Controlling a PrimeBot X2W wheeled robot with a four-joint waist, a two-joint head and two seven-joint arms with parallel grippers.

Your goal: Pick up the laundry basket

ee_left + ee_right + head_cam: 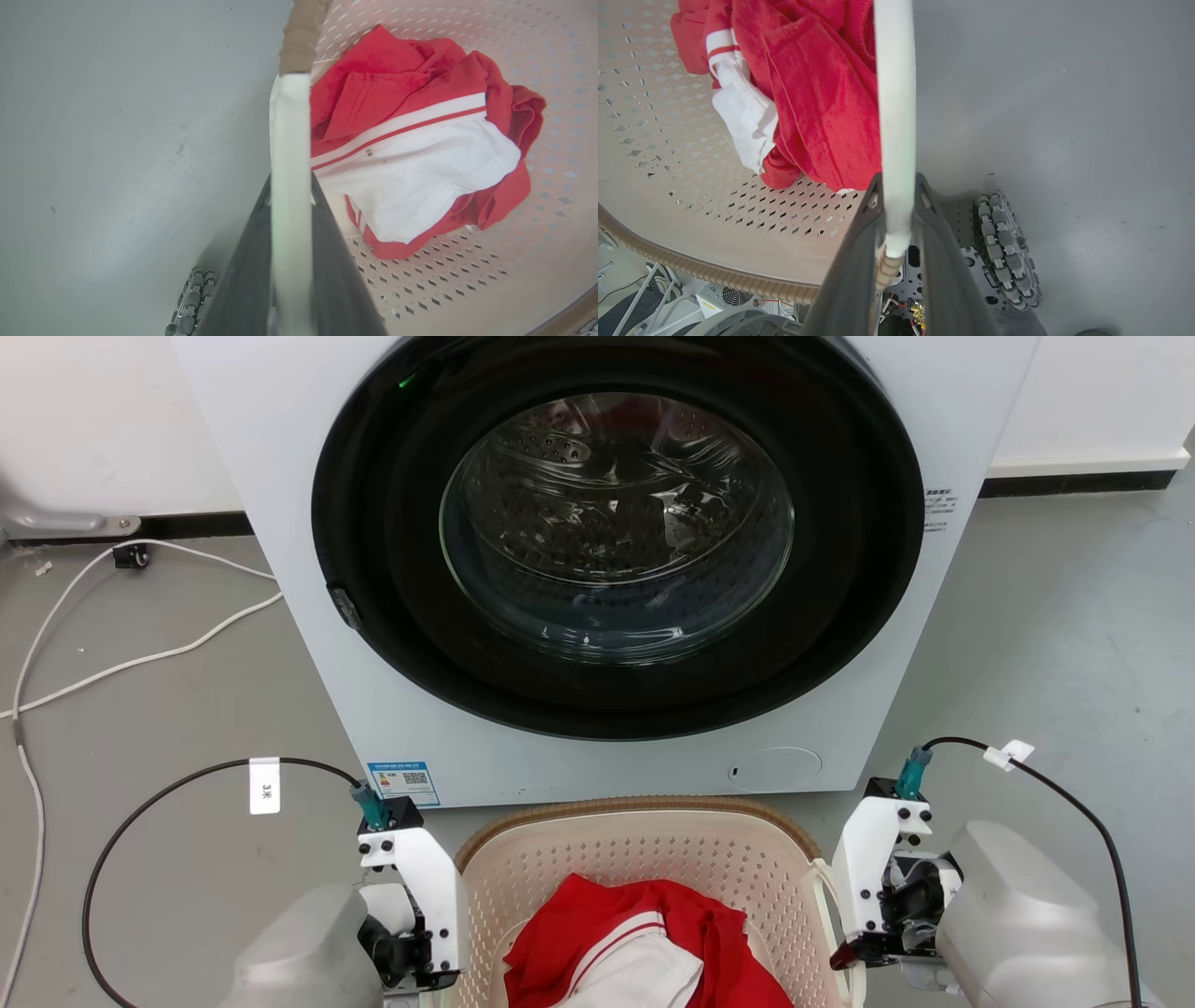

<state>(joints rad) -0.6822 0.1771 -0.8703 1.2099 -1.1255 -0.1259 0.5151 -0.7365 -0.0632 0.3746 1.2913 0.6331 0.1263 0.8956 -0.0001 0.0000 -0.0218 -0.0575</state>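
Observation:
The laundry basket (635, 859), cream and perforated with a brown woven-look rim, sits at the bottom centre of the head view, just in front of the washing machine. A red and white garment (635, 943) lies inside it. My left gripper (415, 905) is at the basket's left side. In the left wrist view my left gripper (290, 182) is shut on the white side handle (289, 140). My right gripper (878, 896) is at the basket's right side. In the right wrist view my right gripper (896, 179) is shut on the other white handle (894, 93).
The white washing machine (308, 644) stands close behind the basket with its round glass door (616, 523) closed. White cables (140, 658) trail over the grey floor at the left. My base's roller wheel (1008, 252) is just below the basket's near rim.

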